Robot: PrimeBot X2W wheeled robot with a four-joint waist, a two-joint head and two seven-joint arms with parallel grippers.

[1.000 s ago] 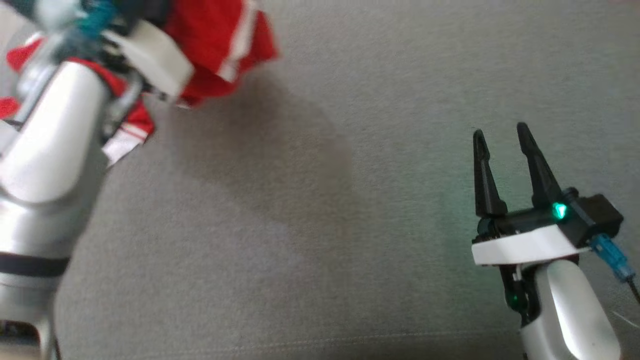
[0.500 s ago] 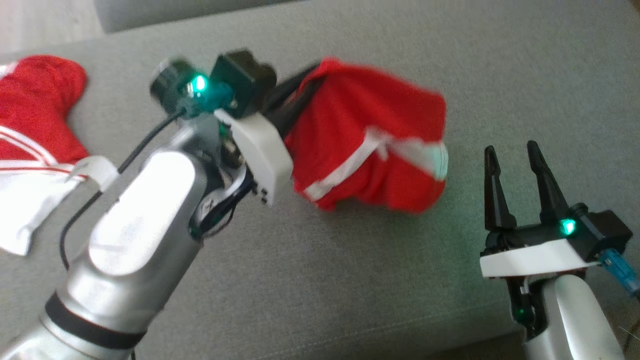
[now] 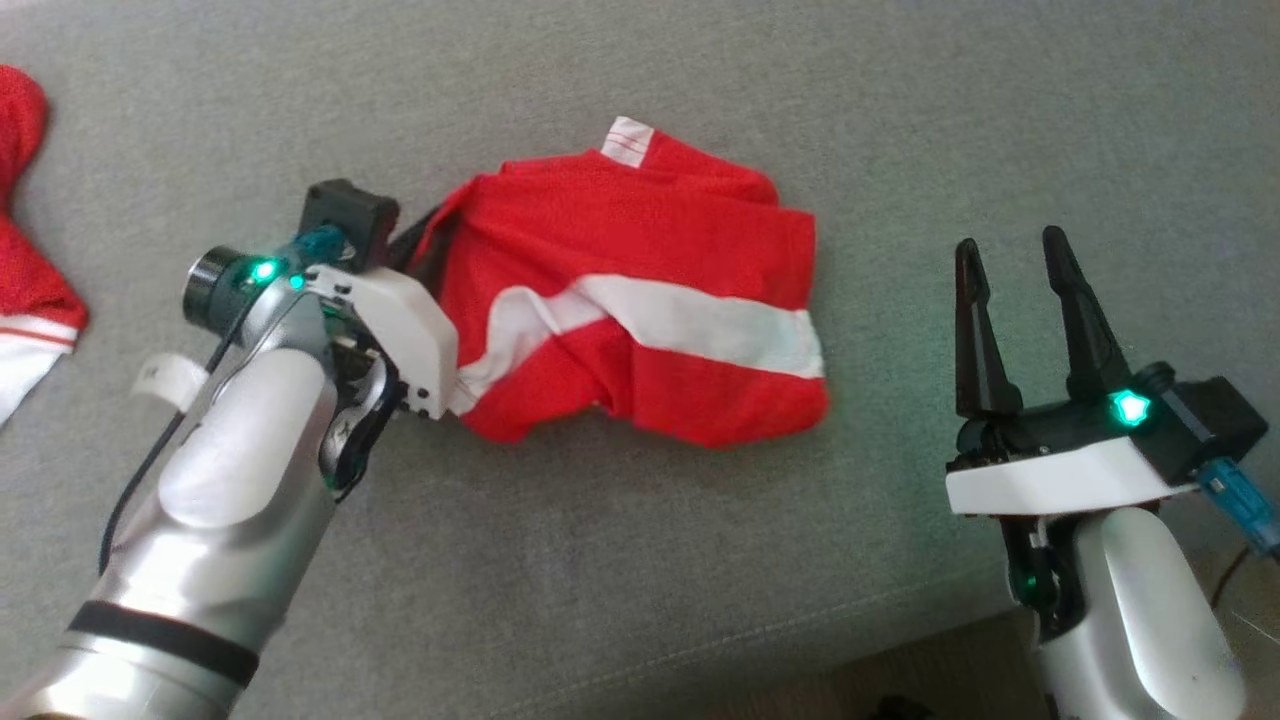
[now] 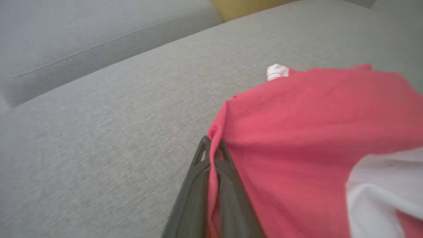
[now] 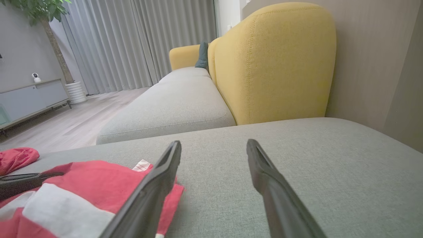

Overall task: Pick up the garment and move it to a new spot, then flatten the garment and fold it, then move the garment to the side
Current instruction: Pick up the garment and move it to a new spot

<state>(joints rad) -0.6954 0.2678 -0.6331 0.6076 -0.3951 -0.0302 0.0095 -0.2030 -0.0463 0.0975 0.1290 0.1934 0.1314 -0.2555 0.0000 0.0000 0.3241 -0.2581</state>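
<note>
Now. Grey sofa seat spans the head view; fabric is plain woven. In the right wrist view a yellow backrest stands behind the seat.

Garment: red, with a broad white stripe across its middle. It lies bunched on the seat, roughly centre of the head view, between the two arms. Folds overlap; not flat. A white cuff corner with thin red lines sticks out at its far edge.

Second red cloth with white trim lies at the left edge of the head view, well apart from the garment.

Left gripper: fingers pressed together, with a fold of the garment's red edge pinched between them. The left wrist view shows the cloth running down between the two dark fingers and spreading away to the right. In the head view the fingers go in under the garment's left side, low over the seat.

Right gripper: fingers spread wide, nothing between them. It hangs over bare seat just beside the garment's right edge, not touching it. In the right wrist view the garment sits at lower left, partly behind the left-hand finger.

Labels: a small white tag is wrapped on the cable along the left forearm; print too small to read. Green indicator lights glow on both wrists.
</note>
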